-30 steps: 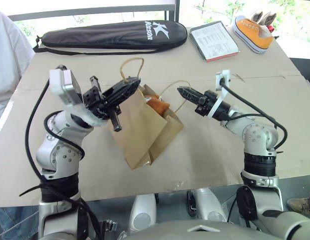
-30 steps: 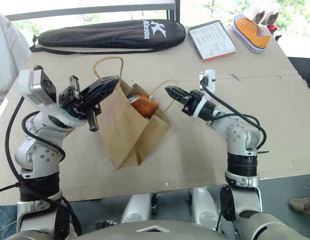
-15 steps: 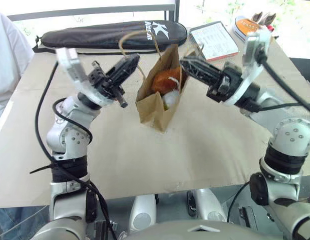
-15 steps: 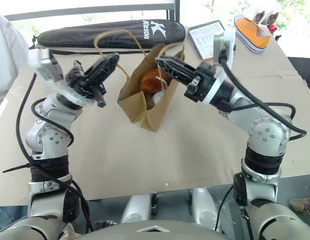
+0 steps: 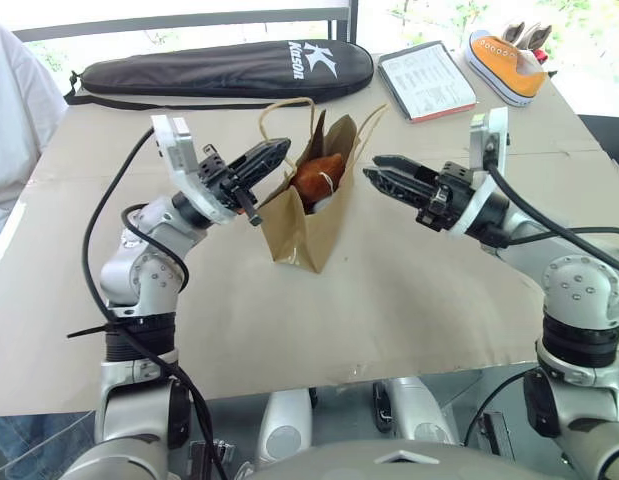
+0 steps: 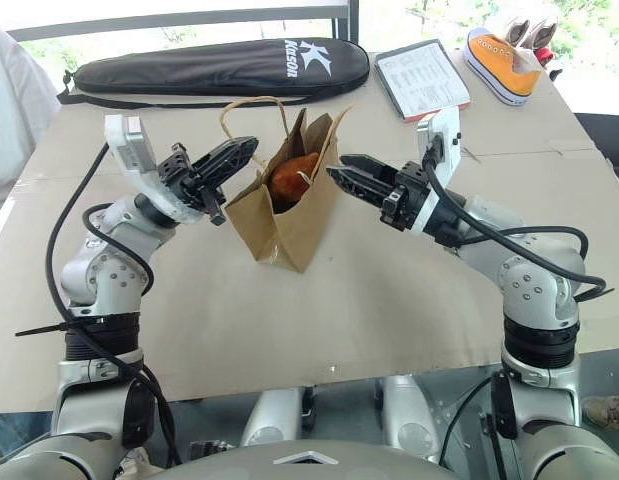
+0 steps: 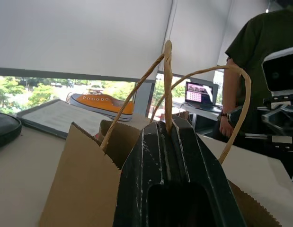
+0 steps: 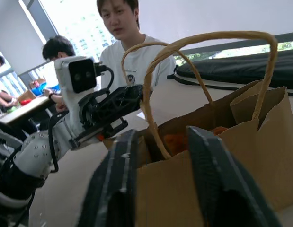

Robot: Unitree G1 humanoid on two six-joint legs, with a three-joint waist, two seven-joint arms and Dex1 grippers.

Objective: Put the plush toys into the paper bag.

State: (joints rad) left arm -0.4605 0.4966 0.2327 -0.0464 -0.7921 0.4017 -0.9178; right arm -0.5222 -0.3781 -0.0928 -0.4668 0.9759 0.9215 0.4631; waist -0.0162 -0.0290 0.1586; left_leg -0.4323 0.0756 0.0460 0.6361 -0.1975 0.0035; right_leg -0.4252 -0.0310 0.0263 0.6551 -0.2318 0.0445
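**Mia:** Where is the paper bag [image 5: 304, 215]?

**Tom:** In the middle of the frame, standing up on the table [image 5: 409, 310]. Its mouth faces up.

**Mia:** Are the plush toys in it?

**Tom:** Yes. The brown toy [image 5: 317, 177] sits on top, and a bit of the white toy [image 5: 326, 198] peeks out under it. I think the job is not done yet.

**Mia:** Why is the left claw [image 5: 272, 154] up by the bag's top?

**Tom:** It is pinched tight on a cord handle [image 7: 167, 80]. In the left wrist view the cord comes straight up from between the two black fingers. I think it holds on so the bag stays up and does not tip (a bag this thin could flop over).

**Mia:** And the right claw [image 5: 380, 172]?

**Tom:** It sits just to the right of the bag. Its fingers are spread apart with nothing between them. In the right wrist view the bag's wall is right behind them.

**Mia:** Can you read any words?

**Tom:** The long black case [image 5: 224, 68] at the top of the frame says "Kason" in white, with a big K. The page on the clipboard [image 5: 426, 80] at the upper right is too small to read. The orange shoe [image 5: 505, 62] is in the top right corner.
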